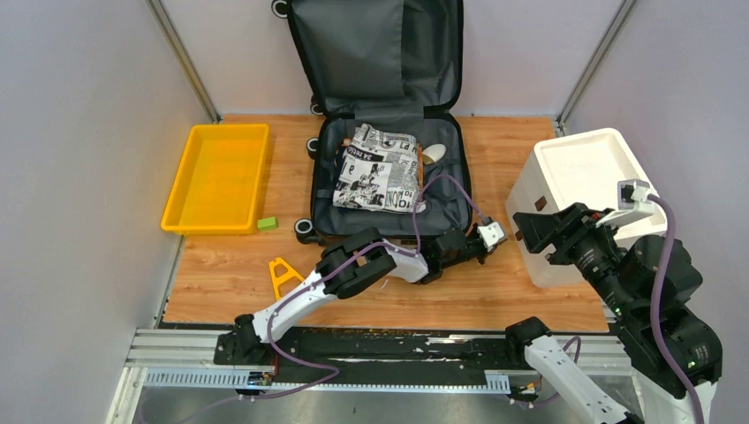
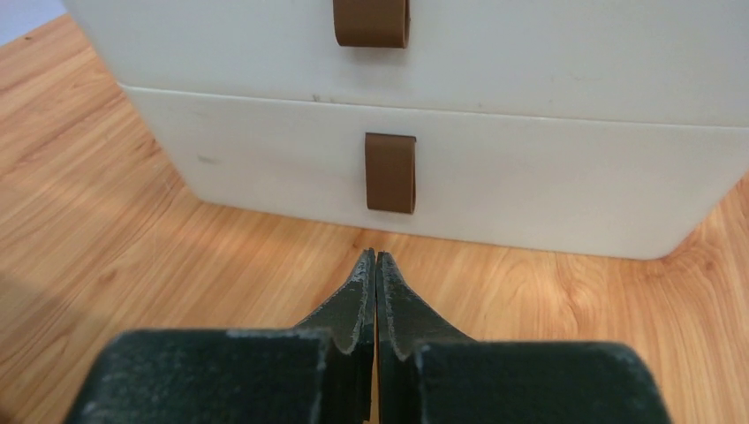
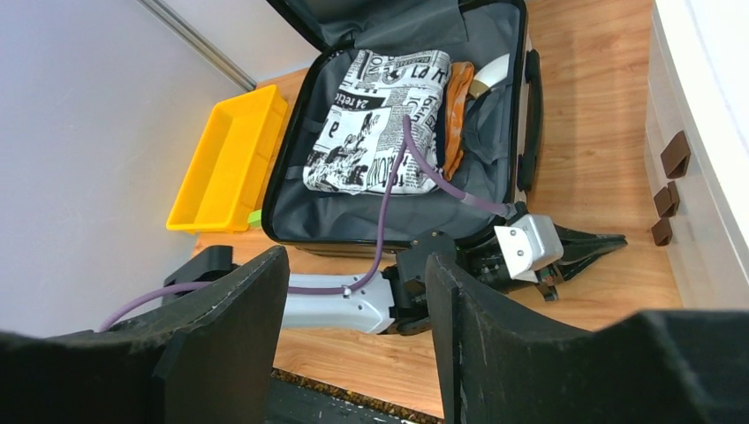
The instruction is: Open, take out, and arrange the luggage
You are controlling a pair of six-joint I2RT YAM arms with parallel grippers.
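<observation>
Shows left gripper pinched shut, empty, arm stretched low across the bench toward white bin. Shows right gripper parted, empty, raised over near right corner. Finds luggage open at far edge.

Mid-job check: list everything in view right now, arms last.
luggage: one, black shell, grey lining, open, far middle
printed cloth: one, black-and-white, folded inside luggage
orange item: one, orange, inside luggage beside printed cloth
white item: one, white, inside luggage, right side
tray: one, yellow, far left
block: one, green, by tray's near corner
triangle piece: one, orange, near left
drawer unit: one, white, brown tabs, right
table: one, wood, under all
left gripper: one, black, shut, empty, facing drawer unit
right gripper: one, black, open, empty, raised at right
</observation>
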